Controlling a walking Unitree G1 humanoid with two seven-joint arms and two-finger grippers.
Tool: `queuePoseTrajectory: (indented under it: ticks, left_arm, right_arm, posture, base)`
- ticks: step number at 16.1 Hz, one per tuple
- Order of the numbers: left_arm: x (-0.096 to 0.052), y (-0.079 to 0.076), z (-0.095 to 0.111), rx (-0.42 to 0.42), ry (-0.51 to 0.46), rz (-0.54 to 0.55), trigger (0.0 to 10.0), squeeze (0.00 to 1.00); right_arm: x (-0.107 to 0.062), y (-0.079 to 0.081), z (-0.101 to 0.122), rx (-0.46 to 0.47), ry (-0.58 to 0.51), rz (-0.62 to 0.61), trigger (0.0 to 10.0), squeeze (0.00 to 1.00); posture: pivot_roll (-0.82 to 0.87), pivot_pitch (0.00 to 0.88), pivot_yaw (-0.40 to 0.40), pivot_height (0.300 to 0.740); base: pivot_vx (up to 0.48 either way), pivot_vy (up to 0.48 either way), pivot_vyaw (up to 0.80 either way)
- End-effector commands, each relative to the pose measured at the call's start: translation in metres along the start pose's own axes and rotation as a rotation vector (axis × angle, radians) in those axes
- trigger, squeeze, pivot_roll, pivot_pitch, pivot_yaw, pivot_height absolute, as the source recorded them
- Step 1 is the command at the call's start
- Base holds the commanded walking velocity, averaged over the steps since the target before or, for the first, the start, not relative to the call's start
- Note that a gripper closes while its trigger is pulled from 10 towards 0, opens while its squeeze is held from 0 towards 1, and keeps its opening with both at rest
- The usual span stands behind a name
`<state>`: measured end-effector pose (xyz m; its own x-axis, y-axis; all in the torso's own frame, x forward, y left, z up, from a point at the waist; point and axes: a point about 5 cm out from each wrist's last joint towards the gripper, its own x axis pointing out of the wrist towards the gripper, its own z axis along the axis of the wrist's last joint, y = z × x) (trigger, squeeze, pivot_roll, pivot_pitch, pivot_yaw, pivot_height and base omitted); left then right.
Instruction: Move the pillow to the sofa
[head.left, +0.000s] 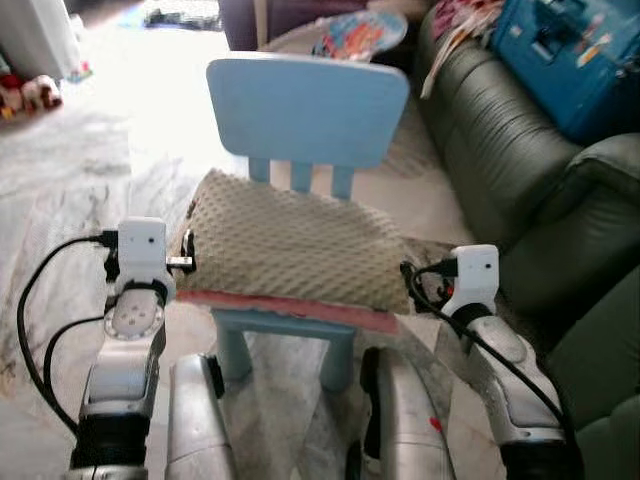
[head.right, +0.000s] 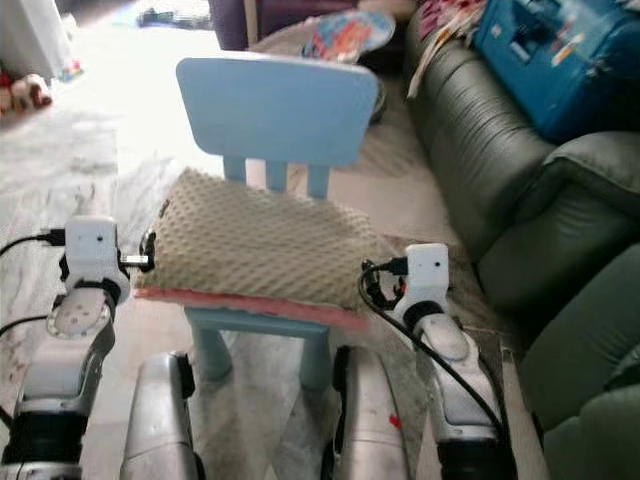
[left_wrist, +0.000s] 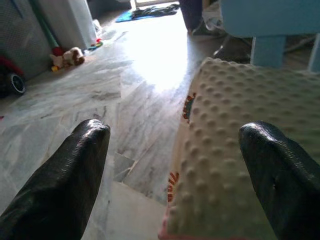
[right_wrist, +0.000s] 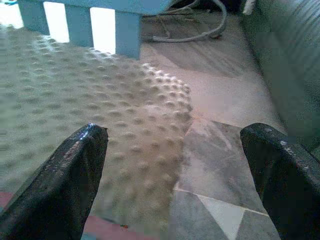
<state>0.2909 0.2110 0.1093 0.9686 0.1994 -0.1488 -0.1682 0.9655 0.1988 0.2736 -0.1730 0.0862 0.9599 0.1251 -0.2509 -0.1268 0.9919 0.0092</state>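
Pillow (head.left: 290, 245) lies on the blue chair (head.left: 305, 105) at frame centre, not yet lifted. My left gripper (left_wrist: 175, 165) and right gripper (right_wrist: 175, 165) flank its ends, fingers apart. Grasp, lift and carry to the sofa (head.left: 500, 150), upper right, all remain.

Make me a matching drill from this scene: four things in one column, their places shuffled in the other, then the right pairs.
Things:
1. pillow
2. chair
3. sofa
4. blue box

Places:
A. on the sofa
B. on the robot's right
C. on the chair seat
D. straight ahead, between the left hand and right hand

Pairs: 1-C, 2-D, 3-B, 4-A
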Motion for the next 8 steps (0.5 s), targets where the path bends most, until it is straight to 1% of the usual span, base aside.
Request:
queuePoseTrajectory:
  ticks: [1, 2, 3, 4, 5, 6, 7, 8]
  left_arm:
    - [0.000, 0.002, -0.002, -0.008, 0.005, 0.002, 10.0, 0.00]
    - [0.003, 0.005, -0.002, -0.017, 0.007, 0.013, 10.0, 0.00]
    - [0.005, 0.008, -0.002, -0.019, 0.010, 0.038, 10.0, 0.56]
    - [0.005, 0.009, 0.001, -0.046, 0.005, 0.046, 10.0, 1.00]
    - [0.009, 0.008, 0.006, -0.059, -0.007, 0.053, 10.0, 1.00]
    - [0.010, 0.008, 0.007, -0.058, -0.009, 0.059, 10.0, 1.00]
    - [0.012, 0.006, 0.010, -0.076, -0.022, 0.055, 10.0, 1.00]
    - [0.016, 0.003, 0.015, -0.088, -0.045, 0.039, 10.0, 1.00]
  right_arm:
    - [-0.001, -0.001, 0.000, 0.005, 0.000, 0.002, 10.0, 0.00]
    - [0.001, 0.000, 0.001, 0.016, -0.006, 0.024, 10.0, 0.00]
    - [0.001, 0.001, 0.003, 0.031, -0.019, 0.037, 10.0, 0.95]
    - [0.001, 0.000, 0.003, 0.032, -0.019, 0.040, 10.0, 1.00]
    - [0.006, 0.000, 0.006, 0.039, -0.031, 0.051, 10.0, 1.00]
    - [0.007, 0.000, 0.007, 0.043, -0.037, 0.057, 10.0, 1.00]
    - [0.010, 0.002, 0.012, 0.048, -0.060, 0.062, 10.0, 1.00]
    - [0.016, 0.003, 0.017, 0.050, -0.077, 0.073, 10.0, 1.00]
  posture:
    - [-0.02, 0.036, -0.062, 0.450]
    - [-0.02, 0.049, -0.062, 0.450]
    - [-0.02, 0.063, -0.063, 0.450]
    - [-0.02, 0.076, -0.065, 0.450]
    - [-0.02, 0.098, -0.064, 0.450]
    - [-0.02, 0.103, -0.065, 0.450]
    - [-0.03, 0.115, -0.065, 0.450]
    - [-0.03, 0.127, -0.065, 0.450]
  base:
    - [0.000, 0.000, 0.00]
    - [0.000, 0.000, 0.00]
    - [0.000, 0.000, 0.00]
    - [0.000, 0.000, 0.00]
    - [0.000, 0.000, 0.00]
    - [0.000, 0.000, 0.00]
    - [0.000, 0.000, 0.00]
    - [0.000, 0.000, 0.00]
